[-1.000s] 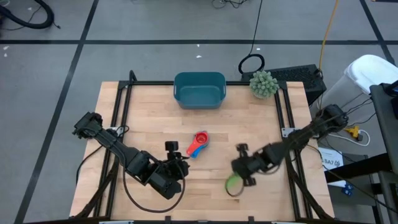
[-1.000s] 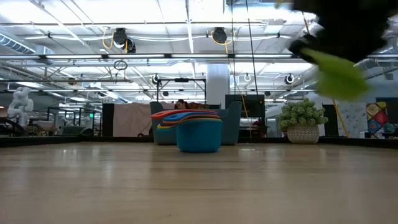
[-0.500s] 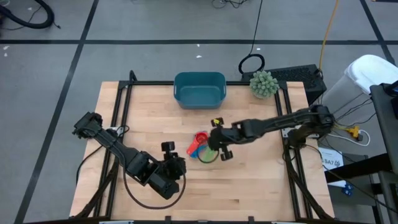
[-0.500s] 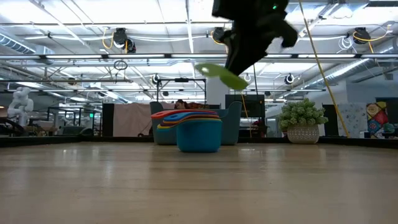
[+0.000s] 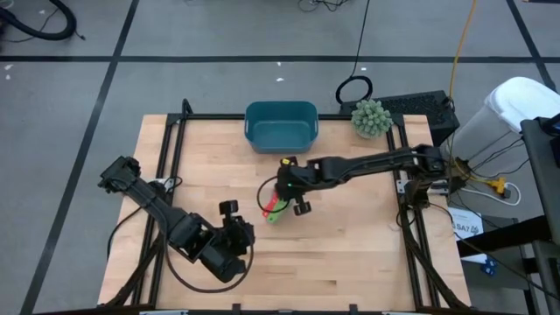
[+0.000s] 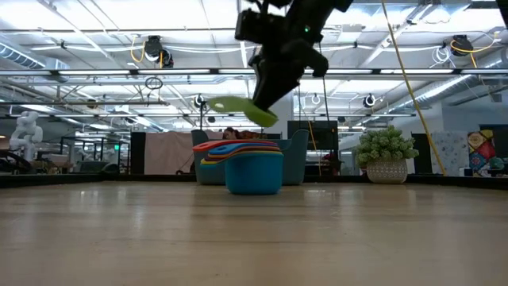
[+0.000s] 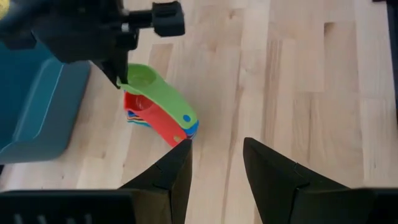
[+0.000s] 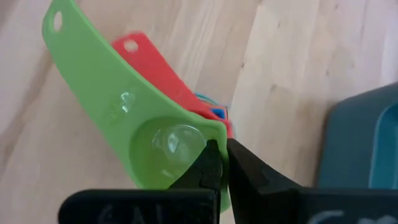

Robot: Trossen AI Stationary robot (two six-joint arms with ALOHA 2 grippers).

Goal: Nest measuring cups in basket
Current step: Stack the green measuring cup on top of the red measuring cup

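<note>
I'm carrying the green cup (image 8: 134,124) pinched at its rim in my right gripper (image 8: 219,163) — now arriving just above the nested stack (image 5: 273,207), ready to lower it in.

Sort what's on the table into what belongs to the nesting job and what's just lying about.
Job:
green measuring cup, pinched at its rim by the right pincer
stack of nested cups, red on top, under it
teal basket

Lying about:
spiky plant ball
left pincer, waiting near the table's front

two dark jointed arms; black looping cables; tapered black jaws
</note>
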